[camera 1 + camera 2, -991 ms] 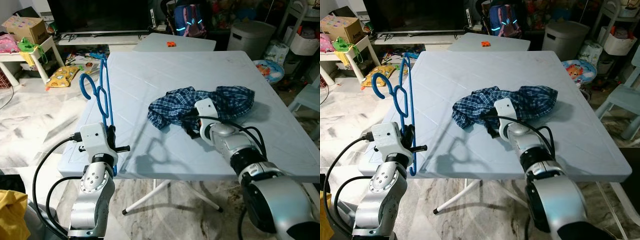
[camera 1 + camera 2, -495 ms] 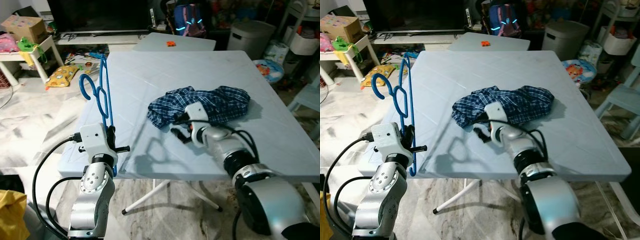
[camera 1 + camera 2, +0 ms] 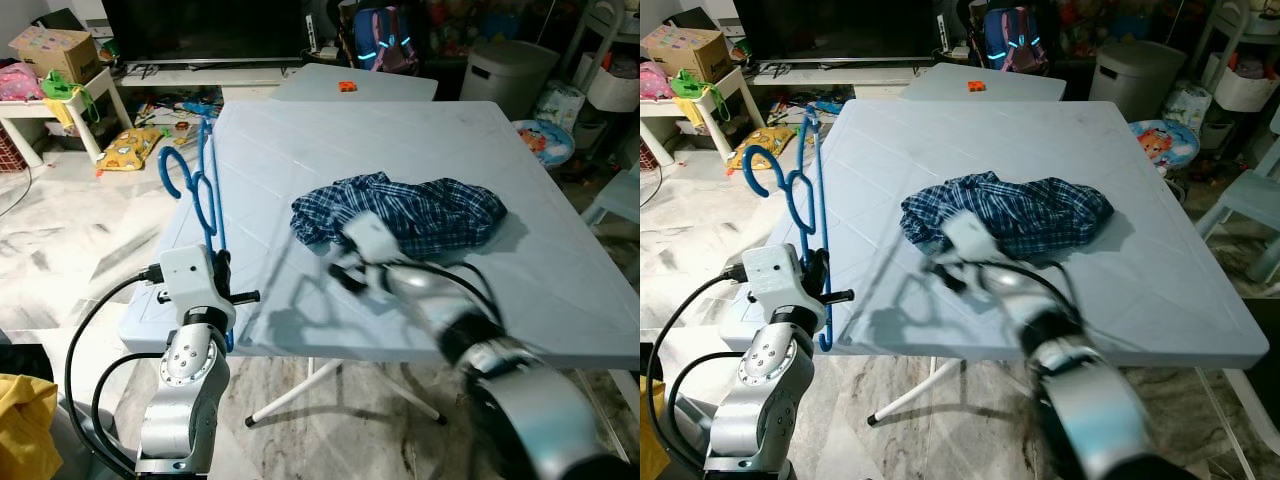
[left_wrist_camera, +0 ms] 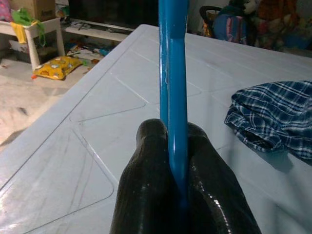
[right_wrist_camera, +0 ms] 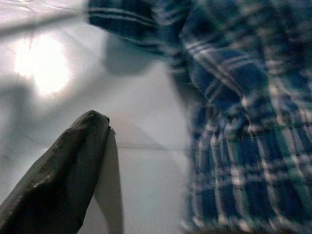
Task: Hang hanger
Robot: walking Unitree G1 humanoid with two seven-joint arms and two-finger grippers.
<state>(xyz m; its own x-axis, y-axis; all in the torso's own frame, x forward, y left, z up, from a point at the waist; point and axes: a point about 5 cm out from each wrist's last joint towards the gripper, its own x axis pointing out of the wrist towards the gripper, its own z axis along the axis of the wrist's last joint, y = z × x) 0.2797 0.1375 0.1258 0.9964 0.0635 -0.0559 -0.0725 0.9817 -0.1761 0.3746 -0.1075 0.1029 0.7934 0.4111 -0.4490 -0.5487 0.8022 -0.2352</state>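
Left gripper [image 4: 178, 146] is clenched on the blue hanger [image 3: 205, 190], holding it upright just off the table's [image 3: 400, 140] left edge, long axis vertical, hook on top. The shirt [image 3: 420, 210] lies mid-table, right of the hanger. Right gripper [image 3: 345, 275] sits blurred at the shirt's near edge, further left along it; fingers, can't tell.

R wrist: plaid cloth [image 5: 234, 122], blurred.
One black finger [image 5: 53, 175] over pale surface [image 5: 146, 180], cloth just beside.
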